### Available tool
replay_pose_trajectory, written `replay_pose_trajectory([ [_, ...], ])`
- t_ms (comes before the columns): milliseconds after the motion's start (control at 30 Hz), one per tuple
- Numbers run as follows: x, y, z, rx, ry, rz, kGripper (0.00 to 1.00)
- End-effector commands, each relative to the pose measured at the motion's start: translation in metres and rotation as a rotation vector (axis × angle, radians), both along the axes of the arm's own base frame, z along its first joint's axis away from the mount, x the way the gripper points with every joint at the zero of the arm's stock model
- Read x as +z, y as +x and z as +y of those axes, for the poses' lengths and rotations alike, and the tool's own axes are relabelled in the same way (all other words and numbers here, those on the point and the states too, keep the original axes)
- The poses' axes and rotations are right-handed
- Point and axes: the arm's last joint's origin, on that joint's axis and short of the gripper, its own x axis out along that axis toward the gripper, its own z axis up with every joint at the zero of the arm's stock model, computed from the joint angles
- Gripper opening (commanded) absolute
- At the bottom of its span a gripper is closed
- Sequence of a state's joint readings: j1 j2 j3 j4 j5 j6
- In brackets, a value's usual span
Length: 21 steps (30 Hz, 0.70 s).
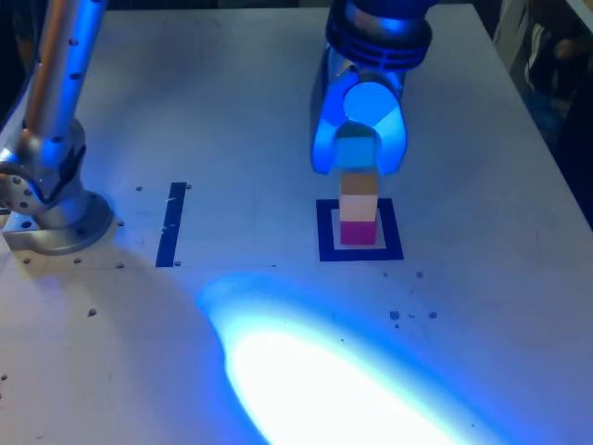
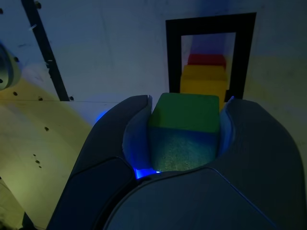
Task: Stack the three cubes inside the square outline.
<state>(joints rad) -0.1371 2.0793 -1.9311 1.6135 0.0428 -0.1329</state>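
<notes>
Your hand (image 1: 358,148) hangs above the square outline (image 1: 324,232) with its two jaws closed against opposite sides of the green cube (image 2: 184,132); the wrist view shows the cube filling the gap between them, so the hand is only as far open as the cube is wide. In the exterior view the green cube sits directly over the yellow cube (image 1: 359,197), and you cannot tell from either view whether the two touch or a thin gap remains. The yellow cube rests squarely on the red cube (image 1: 359,231), and the red cube stands on the white centre of the square outline, inside the dark tape frame. All three line up in one upright column. On the exterior view's left, well apart from the outline, a straight tape strip (image 1: 171,225) lies on the tabletop (image 1: 482,204), and beyond it stands the arm's metal base (image 1: 51,199). A bright blue-white glare spreads across the near tabletop in that view.
</notes>
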Motion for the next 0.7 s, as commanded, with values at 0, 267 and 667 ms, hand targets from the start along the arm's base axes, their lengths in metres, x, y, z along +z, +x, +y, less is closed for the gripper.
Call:
replay_pose_trajectory([
  [0,-0.002,0.002,0.002,0.003,-0.003,0.011,0.06],
  [267,-0.017,0.014,0.007,0.002,-0.015,0.044,0.20],
  [667,-0.026,0.018,0.008,-0.004,-0.024,0.070,0.26],
])
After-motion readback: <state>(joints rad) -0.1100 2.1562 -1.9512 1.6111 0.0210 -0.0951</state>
